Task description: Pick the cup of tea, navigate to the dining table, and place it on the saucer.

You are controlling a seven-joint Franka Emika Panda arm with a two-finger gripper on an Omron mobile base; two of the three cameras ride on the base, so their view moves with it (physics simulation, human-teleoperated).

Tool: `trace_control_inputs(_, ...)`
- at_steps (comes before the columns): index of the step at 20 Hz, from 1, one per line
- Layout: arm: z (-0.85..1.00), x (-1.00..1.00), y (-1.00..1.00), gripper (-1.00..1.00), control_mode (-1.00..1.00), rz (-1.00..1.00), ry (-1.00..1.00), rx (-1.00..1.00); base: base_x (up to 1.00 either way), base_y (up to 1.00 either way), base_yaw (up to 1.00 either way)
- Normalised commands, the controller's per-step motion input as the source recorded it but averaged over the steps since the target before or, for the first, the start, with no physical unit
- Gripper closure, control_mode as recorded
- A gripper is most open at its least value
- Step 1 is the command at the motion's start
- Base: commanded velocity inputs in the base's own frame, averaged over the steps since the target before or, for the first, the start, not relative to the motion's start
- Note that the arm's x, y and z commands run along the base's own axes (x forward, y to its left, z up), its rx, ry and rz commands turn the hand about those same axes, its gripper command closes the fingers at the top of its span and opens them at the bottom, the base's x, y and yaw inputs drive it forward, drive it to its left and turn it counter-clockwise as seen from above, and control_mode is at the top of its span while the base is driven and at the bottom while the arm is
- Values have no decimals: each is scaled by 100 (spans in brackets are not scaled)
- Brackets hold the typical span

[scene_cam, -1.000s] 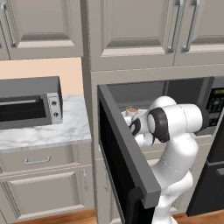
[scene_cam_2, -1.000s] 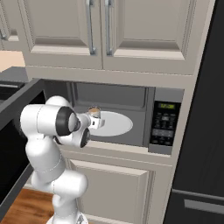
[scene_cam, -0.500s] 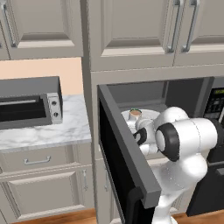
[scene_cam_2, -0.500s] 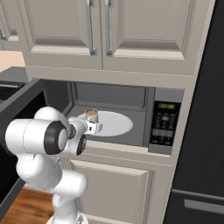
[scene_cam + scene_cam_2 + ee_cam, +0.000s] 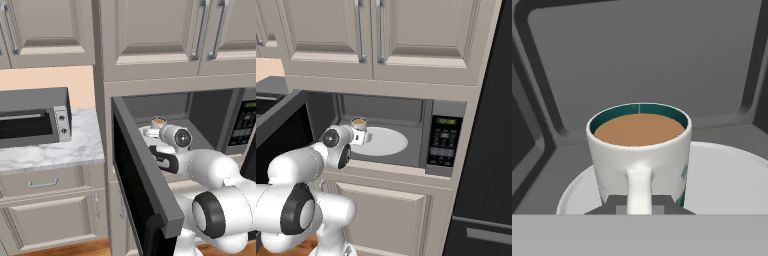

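Left base view: arm reaching from 4 o'clock into an open microwave (image 5: 210,112), door (image 5: 142,185) swung out toward 7 o'clock. Cup (image 5: 158,123) at centre, brown tea showing, at 11 o'clock of the wrist. Gripper (image 5: 154,134) just below the cup; jaws hidden by the hand, so cannot tell their state from this side. White plate (image 5: 145,132) under the cup, only an edge visible at 9 o'clock of it. Toaster oven (image 5: 32,117) on a marble counter (image 5: 55,152) at 9 o'clock, well apart. Cabinets (image 5: 150,35) at 12 o'clock.

Right base view: arm rising from 7 o'clock, hand stretched into the microwave cavity. Cup (image 5: 359,125) at the hand's tip, at 1 o'clock of the wrist, over the 9 o'clock edge of the plate (image 5: 383,141). Gripper (image 5: 360,137) pressed against the cup's near side. Control panel (image 5: 443,142) at 3 o'clock of the plate. Whether the cup rests on the plate or sits just above it cannot be told.

Hand view: cup (image 5: 639,150) dead centre, handle facing the camera at 6 o'clock. Gripper (image 5: 639,202) clamped tight on the handle, one dark fingertip (image 5: 614,204) at 9 o'clock of it, the other at 3 o'clock. Plate (image 5: 727,182) spread behind the cup from 8 to 3 o'clock. Grey cavity wall (image 5: 642,55) at 12 o'clock
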Motion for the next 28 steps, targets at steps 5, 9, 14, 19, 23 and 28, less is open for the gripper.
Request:
trace_control_inputs(5,0,-46,-7,100,-100,0,1,0,0,0,0)
trace_control_inputs(9,1,-49,-15,100,-100,0,0,0,0,0,0)
trace_control_inputs(14,0,-49,-11,100,-100,4,-2,0,0,0,0)
trace_control_inputs(19,2,-59,-13,100,-100,6,-6,-1,0,0,0)
trace_control_inputs(23,8,-64,-7,100,-100,9,-2,-4,0,0,0)
trace_control_inputs(28,19,-59,-9,100,-100,10,0,-4,0,0,0)
